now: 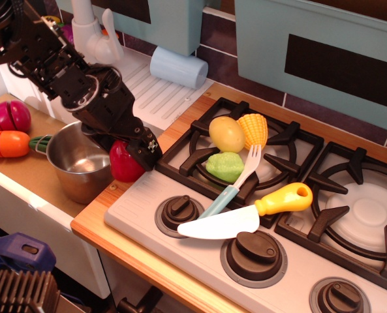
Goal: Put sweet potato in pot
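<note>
The sweet potato (122, 165) is a glossy red dome standing on the wooden counter between the pot and the stove's left edge. The pot (76, 163) is a shiny steel saucepan just left of it, empty, almost touching it. My black gripper (139, 149) has come down onto the sweet potato's top right. Its fingers (151, 149) straddle the top and look open. The far finger is hidden behind the gripper body. The sweet potato still rests on the counter.
A purple sliced vegetable (9, 117) and a carrot (7, 143) lie left of the pot. On the stove (350, 215) sit a yellow egg-shaped toy (226, 134), corn (252, 130), a green piece (224, 166), a fork (235, 180) and a toy knife (245, 212). A white sink and tap (92, 29) stand behind.
</note>
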`<state>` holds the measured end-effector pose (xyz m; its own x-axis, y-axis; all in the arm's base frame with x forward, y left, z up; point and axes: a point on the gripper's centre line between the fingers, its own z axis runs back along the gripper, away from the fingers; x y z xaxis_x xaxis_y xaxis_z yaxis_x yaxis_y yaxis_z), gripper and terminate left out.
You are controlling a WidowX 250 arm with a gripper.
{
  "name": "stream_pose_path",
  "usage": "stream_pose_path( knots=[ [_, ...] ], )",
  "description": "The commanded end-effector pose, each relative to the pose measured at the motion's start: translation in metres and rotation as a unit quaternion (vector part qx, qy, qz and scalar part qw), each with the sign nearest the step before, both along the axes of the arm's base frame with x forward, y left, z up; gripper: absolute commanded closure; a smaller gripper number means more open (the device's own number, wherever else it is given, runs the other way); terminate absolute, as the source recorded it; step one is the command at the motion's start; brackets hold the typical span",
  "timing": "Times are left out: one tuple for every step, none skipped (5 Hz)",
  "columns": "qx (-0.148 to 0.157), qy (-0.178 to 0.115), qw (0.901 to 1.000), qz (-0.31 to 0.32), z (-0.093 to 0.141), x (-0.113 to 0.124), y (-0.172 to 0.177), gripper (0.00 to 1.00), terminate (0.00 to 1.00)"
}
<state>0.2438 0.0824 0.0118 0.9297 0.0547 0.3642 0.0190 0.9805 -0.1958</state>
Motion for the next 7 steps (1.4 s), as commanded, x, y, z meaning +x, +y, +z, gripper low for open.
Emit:
stream_pose_path(
  knots=[
    [0.009, -0.009, 0.9999, 0.006, -0.001, -0.006, -0.004, 1.00, 0.00],
    [0.016, -0.008, 0.9998, 0.002, 0.003, -0.005, -0.001, 1.00, 0.00],
    [0.034, 0.012, 0.9991, -0.022, 0.022, -0.001, 0.018, 1.00, 0.00],
    [0.070, 0.031, 0.9960, -0.045, 0.046, 0.003, 0.037, 1.00, 0.00],
    [0.115, 0.021, 0.9902, -0.076, 0.047, 0.000, 0.056, 1.00, 0.00],
    [0.168, -0.013, 0.9802, -0.103, 0.039, 0.002, 0.068, 0.00, 0.00],
    [0.190, -0.033, 0.9752, -0.109, 0.035, 0.004, 0.069, 0.00, 0.00]
  ],
)
